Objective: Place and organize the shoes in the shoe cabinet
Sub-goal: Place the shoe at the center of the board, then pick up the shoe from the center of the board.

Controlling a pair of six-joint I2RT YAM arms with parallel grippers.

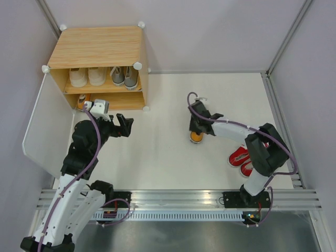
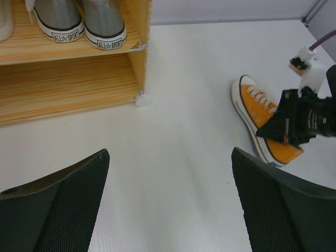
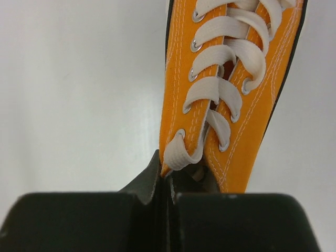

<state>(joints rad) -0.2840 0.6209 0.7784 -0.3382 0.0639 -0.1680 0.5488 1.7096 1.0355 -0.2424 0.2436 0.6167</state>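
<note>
**Top view.** The shoe cabinet (image 1: 100,47) stands at the far left corner of the table (image 1: 163,163). Its white door (image 1: 44,126) is swung open to the left. On the upper shelf, a pair of cream sneakers (image 1: 86,77) sits on the left and a pair of grey sneakers (image 1: 125,77) on the right, heels outward. At the left end of the lower shelf, a second orange sneaker (image 1: 83,101) shows partly behind the left arm. A pair of red sneakers (image 1: 240,160) lies at the near right of the table, partly covered by the right arm.

**Left wrist view.** The left gripper (image 2: 170,157) is over bare table in front of the cabinet. Its fingers are spread wide and hold nothing.

**Right wrist view.** The right gripper (image 3: 168,181) is closed on the orange sneaker (image 3: 226,94) at the top of its lacing. The grip appears to be on the upper's edge beside the last eyelet, though the fingers hide the exact contact. This sneaker is near the middle of the table, well apart from the cabinet. Its white sole appears to rest on the surface, with the toe pointing away from the gripper.
</note>
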